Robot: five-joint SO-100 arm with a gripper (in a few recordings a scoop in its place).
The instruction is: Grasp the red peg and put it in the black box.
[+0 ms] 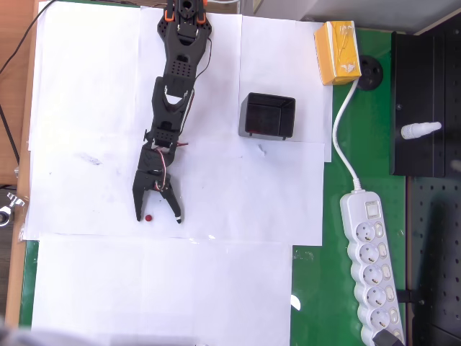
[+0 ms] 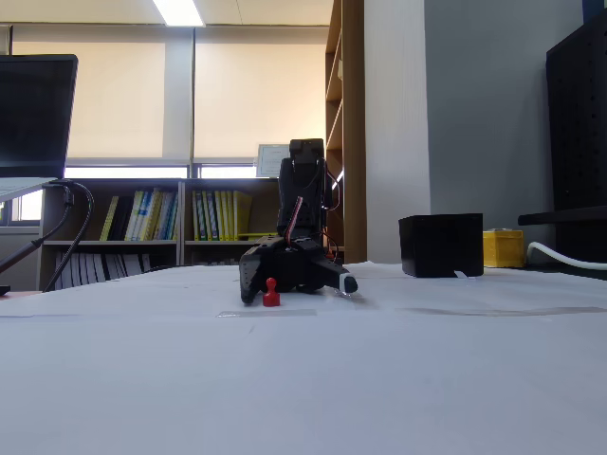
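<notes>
The red peg (image 1: pixel 148 217) stands upright on the white paper of the bench (image 1: pixel 238 288), left of centre in the overhead view and a little below mid-height; in the fixed view it shows as a small red pawn shape (image 2: pixel 271 293) at the middle left. It sits between the two fingers of the hand (image 1: pixel 158 217), nearer the finger on the picture's left, and whether that finger touches it cannot be told. The hand is spread wide and has hold of nothing; in the fixed view it lies low on the paper (image 2: pixel 296 282), just behind the peg. The black arm (image 1: pixel 176 72) reaches down from the top edge of the overhead view. The black box (image 1: pixel 268 115) stands well apart, to the upper right of the peg, open side up (image 2: pixel 441 245). Further toward the upper right lies a yellow carton (image 1: pixel 337 52), and a white power strip (image 1: pixel 371 267) lies along the lower right on green matting.
</notes>
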